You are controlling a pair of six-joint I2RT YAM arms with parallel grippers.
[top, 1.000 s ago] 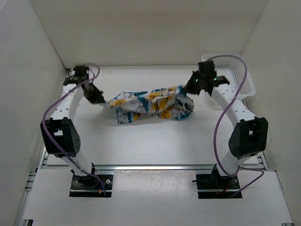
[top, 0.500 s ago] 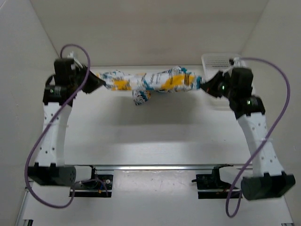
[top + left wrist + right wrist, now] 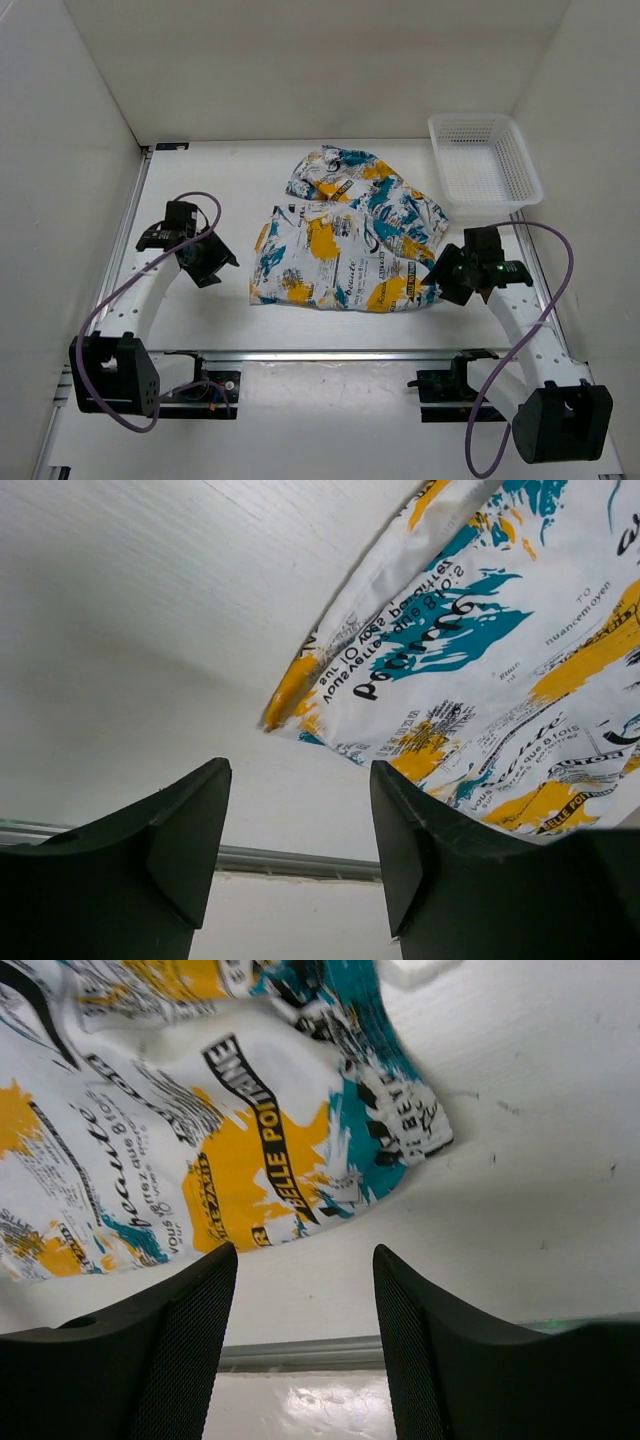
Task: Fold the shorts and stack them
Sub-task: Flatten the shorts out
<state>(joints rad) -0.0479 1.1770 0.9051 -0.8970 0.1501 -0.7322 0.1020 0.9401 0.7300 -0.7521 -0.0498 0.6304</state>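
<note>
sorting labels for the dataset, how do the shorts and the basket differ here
The shorts are printed in teal, yellow-orange and black; the basket is plain white mesh. The shorts lie spread flat mid-table between the left gripper and right gripper; the basket stands at the far right corner. Both rest on the table, held by neither open gripper.

The shorts (image 3: 340, 255) lie on the middle of the counter (image 3: 230, 180), one part toward the near edge and another behind it toward the far edge. The basket (image 3: 485, 160) sits in the far right corner, behind and right of the shorts, apart from them. My left fingers (image 3: 190, 830) stand left of the shorts' near left corner, apart from it. My right fingers (image 3: 180, 1330) stand just beside the near right corner, before the basket.
</note>
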